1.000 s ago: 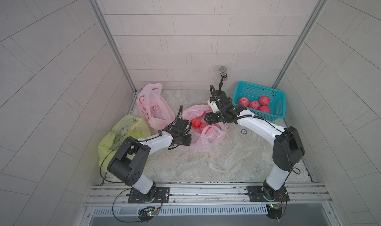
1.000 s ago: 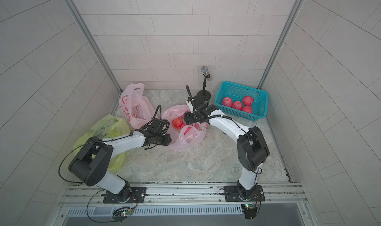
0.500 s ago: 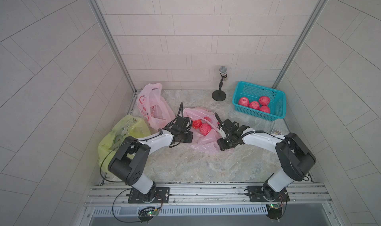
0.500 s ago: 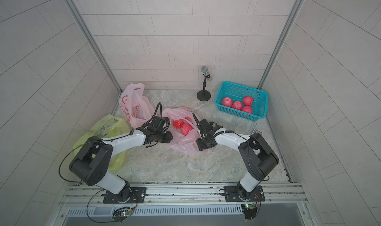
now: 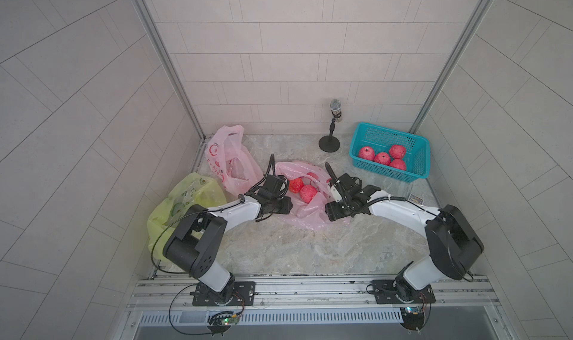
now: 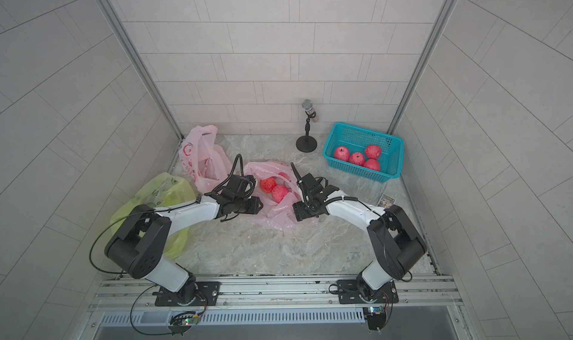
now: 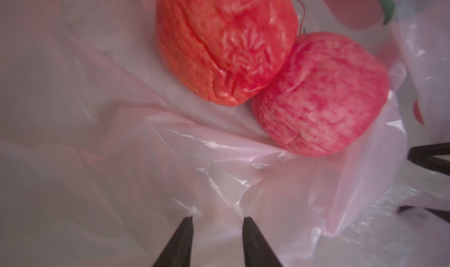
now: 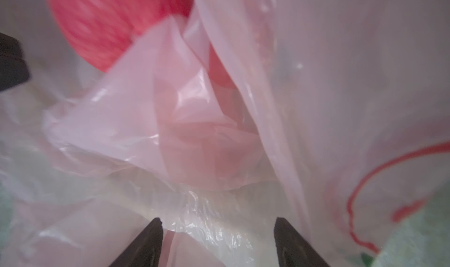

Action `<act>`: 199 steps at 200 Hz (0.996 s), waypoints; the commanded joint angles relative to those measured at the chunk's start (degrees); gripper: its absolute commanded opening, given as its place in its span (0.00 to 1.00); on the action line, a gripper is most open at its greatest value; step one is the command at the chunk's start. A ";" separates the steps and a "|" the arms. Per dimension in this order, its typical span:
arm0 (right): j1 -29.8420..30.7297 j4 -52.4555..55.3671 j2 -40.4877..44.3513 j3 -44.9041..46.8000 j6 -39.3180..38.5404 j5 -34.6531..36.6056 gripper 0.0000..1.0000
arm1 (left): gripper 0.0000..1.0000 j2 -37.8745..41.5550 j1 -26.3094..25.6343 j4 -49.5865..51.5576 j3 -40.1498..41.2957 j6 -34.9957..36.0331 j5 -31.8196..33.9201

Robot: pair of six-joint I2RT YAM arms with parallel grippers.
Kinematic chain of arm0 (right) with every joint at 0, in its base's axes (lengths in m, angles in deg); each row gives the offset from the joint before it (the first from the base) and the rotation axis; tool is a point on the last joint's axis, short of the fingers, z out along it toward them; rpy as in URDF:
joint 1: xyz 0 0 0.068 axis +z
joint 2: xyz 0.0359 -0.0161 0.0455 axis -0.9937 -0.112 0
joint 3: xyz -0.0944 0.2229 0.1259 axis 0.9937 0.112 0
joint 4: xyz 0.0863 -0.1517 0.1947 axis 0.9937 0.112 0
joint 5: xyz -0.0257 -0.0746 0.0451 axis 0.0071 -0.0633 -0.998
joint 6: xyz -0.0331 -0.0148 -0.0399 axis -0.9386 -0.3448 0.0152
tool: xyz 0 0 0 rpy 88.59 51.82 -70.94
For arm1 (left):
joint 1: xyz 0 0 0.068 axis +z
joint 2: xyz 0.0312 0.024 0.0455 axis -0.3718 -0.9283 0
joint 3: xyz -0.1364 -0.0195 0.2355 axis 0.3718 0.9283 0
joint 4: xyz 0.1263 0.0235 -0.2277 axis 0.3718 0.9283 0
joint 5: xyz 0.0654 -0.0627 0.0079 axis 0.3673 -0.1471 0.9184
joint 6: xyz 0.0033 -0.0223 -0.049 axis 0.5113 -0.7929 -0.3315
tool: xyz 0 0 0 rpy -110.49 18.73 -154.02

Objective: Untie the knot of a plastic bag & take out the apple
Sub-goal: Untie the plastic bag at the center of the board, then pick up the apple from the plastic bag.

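Raised a second ago, the right gripper (image 8: 218, 219) now lies low at the pink bag (image 5: 305, 217), jaws spread, left gripper (image 7: 217, 219) slightly parted; inside, a wrinkled apple (image 7: 226, 44) touches a smoother apple (image 7: 321, 95), film-veiled in the right wrist view.

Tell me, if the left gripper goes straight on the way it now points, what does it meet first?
Most likely the loose film of the pink bag just ahead of the left gripper; the wrinkled apple lies behind that fold. Depth is unclear.
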 commanded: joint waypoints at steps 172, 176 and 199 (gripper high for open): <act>2.94 -0.86 -20.30 -28.08 -11.12 0.98 0.83 | 0.55 6.21 0.28 6.23 -2.16 0.94 1.68; 2.88 -1.09 -20.68 -28.13 -11.49 1.23 0.84 | 0.55 6.31 0.28 6.30 -2.15 1.01 1.61; 2.85 -0.35 -23.29 -29.19 -11.97 2.10 0.84 | 0.56 6.21 0.28 6.92 -2.62 1.37 1.72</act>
